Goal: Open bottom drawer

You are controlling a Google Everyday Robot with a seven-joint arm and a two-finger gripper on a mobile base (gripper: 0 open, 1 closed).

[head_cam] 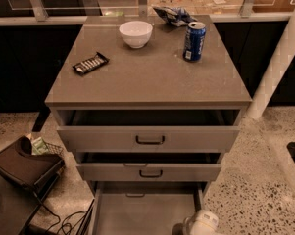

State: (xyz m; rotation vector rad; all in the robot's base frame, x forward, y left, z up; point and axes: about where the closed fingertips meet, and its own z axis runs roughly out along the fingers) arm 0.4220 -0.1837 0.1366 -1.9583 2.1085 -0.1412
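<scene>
Saw the bottom drawer [144, 212] pulled well out at the lower middle of the frame, plain grey inside open to view, front cut off by the bottom border. Found the claw [200, 224] at the bottom edge, right of centre, as a white rounded shape over the drawer's right front corner, just beside its right wall. Could not tell the claw's state, whether apart, together or clamped on anything. Could not tell either whether touching the drawer or hanging clear of it.

Noted two similar drawers higher up in the same grey desk [147, 89]. Saw the middle drawer [149, 172] partly out, with a small dark bar handle at the centre of its flat front. Saw the top drawer [148, 139] partly out too, with the same kind of handle and a dark gap just under the desk top.

Counted four things on the desk top. Found a white bowl [135, 33] upright at the upper middle and a blue can [194, 41] upright toward the upper right, well apart from the bowl. Found a dark wrapped bar [90, 63] lying flat and slantwise at the left, and a crumpled bag [174, 15] at the rear edge, just behind the can.

Saw speckled floor [255, 180] on both sides, a dark bag [24, 166] at the lower left, loose cables [63, 224] near it, and a white post [277, 67] slanting along the right edge.
</scene>
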